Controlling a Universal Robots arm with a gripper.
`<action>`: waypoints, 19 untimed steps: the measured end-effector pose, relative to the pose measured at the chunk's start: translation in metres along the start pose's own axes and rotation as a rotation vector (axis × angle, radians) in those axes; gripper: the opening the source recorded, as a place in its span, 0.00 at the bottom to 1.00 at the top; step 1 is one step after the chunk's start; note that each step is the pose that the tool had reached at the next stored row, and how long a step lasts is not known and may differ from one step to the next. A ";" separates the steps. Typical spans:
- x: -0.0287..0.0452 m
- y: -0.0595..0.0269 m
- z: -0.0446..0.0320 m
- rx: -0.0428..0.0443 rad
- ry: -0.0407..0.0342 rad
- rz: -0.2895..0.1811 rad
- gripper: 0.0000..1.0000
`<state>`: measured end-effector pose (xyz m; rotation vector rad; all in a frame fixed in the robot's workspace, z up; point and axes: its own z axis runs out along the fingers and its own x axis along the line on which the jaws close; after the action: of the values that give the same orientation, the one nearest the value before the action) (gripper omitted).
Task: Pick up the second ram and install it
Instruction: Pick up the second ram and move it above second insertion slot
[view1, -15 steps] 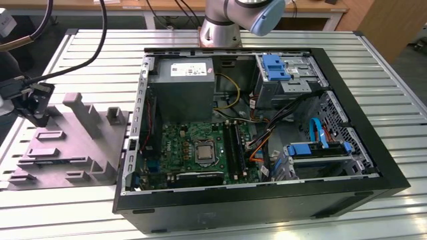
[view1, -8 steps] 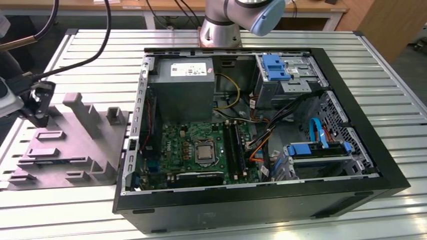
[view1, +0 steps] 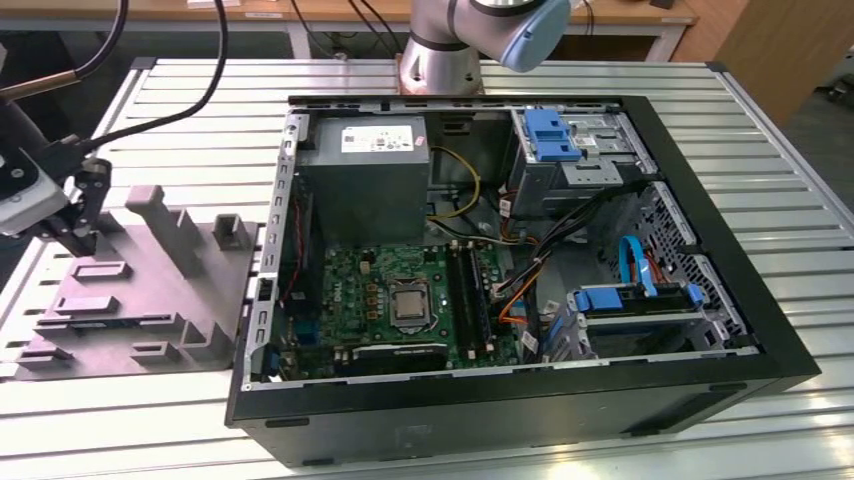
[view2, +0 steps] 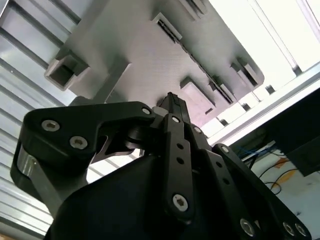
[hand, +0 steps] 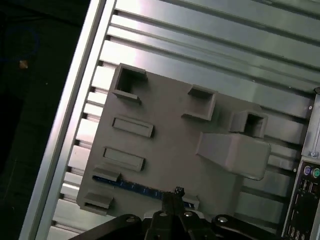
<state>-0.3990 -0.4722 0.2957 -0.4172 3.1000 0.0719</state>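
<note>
Worktop (view1: 200, 120): ribbed aluminium slats under everything, with a grey moulded fixture (view1: 147, 290) towards the exterior view's left and an open computer case (view1: 534, 420) beside it.
Second ram (hand: 132, 187): there it is in the first wrist view, a thin blue stick standing on edge in two slotted holders along one edge of the fixture.
Gripper (hand: 176, 192): right over the stick in the first wrist view, tips lined up on its length.
Fingers: drawn together to a narrow point in both wrist views; they are shut on nothing, clear of the stick.
Fixture: blocky pockets and a sloped wedge rise from its plate, and the exterior view puts the gripper (view1: 78, 240) at its far-left side.
Case: side panel off, green motherboard (view1: 360, 290) lying flat inside, grey power supply (view1: 363, 160) behind it.
</note>
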 end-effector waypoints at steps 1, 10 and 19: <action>0.0000 0.0000 0.0003 -0.0003 0.0008 -0.019 0.11; 0.0000 -0.0001 0.0029 -0.0034 0.0081 -0.182 0.11; 0.0001 -0.0003 0.0054 -0.0065 0.0151 -0.345 0.11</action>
<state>-0.3990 -0.4722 0.2902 -0.9463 2.9897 0.0744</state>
